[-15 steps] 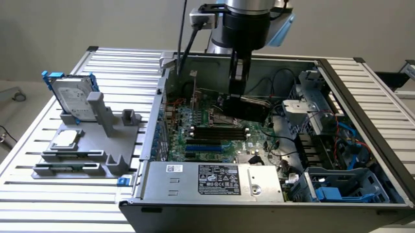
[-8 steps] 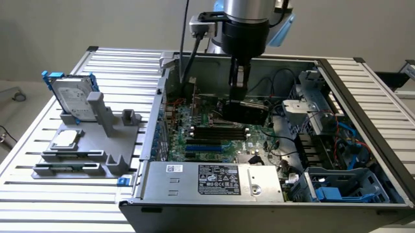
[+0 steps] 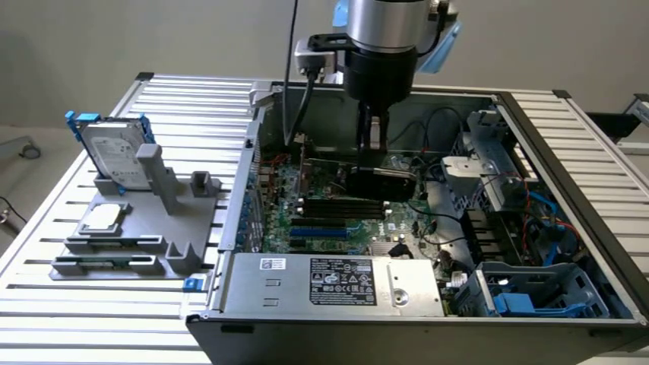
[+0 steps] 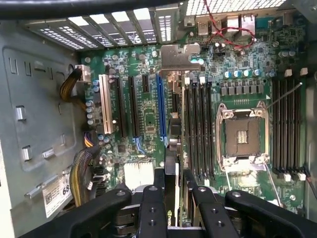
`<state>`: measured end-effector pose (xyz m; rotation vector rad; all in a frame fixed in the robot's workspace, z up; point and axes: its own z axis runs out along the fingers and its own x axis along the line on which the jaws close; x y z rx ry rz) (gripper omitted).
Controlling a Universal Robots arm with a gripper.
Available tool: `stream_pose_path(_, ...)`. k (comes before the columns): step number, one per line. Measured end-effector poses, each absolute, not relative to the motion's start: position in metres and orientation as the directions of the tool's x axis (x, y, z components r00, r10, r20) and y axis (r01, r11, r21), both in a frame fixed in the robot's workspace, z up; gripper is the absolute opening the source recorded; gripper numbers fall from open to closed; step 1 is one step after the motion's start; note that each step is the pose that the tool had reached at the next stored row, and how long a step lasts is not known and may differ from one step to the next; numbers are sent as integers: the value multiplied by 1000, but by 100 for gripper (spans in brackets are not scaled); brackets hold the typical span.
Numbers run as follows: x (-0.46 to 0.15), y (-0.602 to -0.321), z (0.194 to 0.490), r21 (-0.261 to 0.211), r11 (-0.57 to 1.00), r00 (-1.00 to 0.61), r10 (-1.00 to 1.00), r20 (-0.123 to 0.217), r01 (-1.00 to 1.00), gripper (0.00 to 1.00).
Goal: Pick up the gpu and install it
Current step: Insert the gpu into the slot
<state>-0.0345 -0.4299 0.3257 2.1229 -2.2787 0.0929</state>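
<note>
**benchrat:** Slatted aluminium table (image 3: 182, 99), with an open black computer case (image 3: 406, 342) lying on it and its green motherboard (image 4: 148, 124) facing up. The arm's gripper (image 3: 372, 152) is down inside the case. Its fingers are closed partway and clamped on the gpu (image 3: 384, 181), the thin flat card with a black shroud and green board. The card hangs edge-down just above the motherboard and doesn't look seated. Any tips for getting it in clean?

**slotjockey:** From the wrist view, the gpu (image 4: 171, 158) sits edge-on between the black fingers (image 4: 152, 198). It runs parallel to the long blue expansion slot (image 4: 161, 106), but it looks a touch off to the side, toward the black memory slots (image 4: 198, 124). I'd get the bottom edge square over the blue slot before pushing at all. I'd also keep the card dead upright, with its far end toward the vented rear wall (image 4: 119, 29). My guess is a tilted card would just jam on the slot lip. Can't tell from here how much height is left.
</note>
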Motion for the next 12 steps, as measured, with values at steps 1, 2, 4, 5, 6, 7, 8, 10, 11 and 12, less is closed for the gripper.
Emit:
stream_pose_path(1, -35, -430, 324, -26, 63, -65, -996, 59, -998, 26)
stream_pose_path(2, -35, -431, 322, -26, 58, -59, -997, 58, -998, 26)
stream_pose_path(4, -38, -431, 319, -25, 50, -51, -997, 58, -998, 26)
stream_pose_path(5, -39, -431, 319, -26, 47, -49, -997, 58, -999, 26)
stream_pose_path(6, -42, -431, 319, -25, 45, -46, -997, 59, -999, 26)
stream_pose_path(7, -43, -431, 319, -25, 42, -44, -997, 59, -999, 26)
stream_pose_path(8, -45, -431, 319, -25, 41, -42, -997, 59, -999, 26)
stream_pose_path(10, -49, -432, 319, -26, 36, -37, -998, 58, -999, 26)
stream_pose_path(11, -51, -432, 318, -25, 33, -34, -998, 58, -999, 26)
stream_pose_path(12, -52, -432, 318, -25, 30, -31, -998, 58, -999, 26)
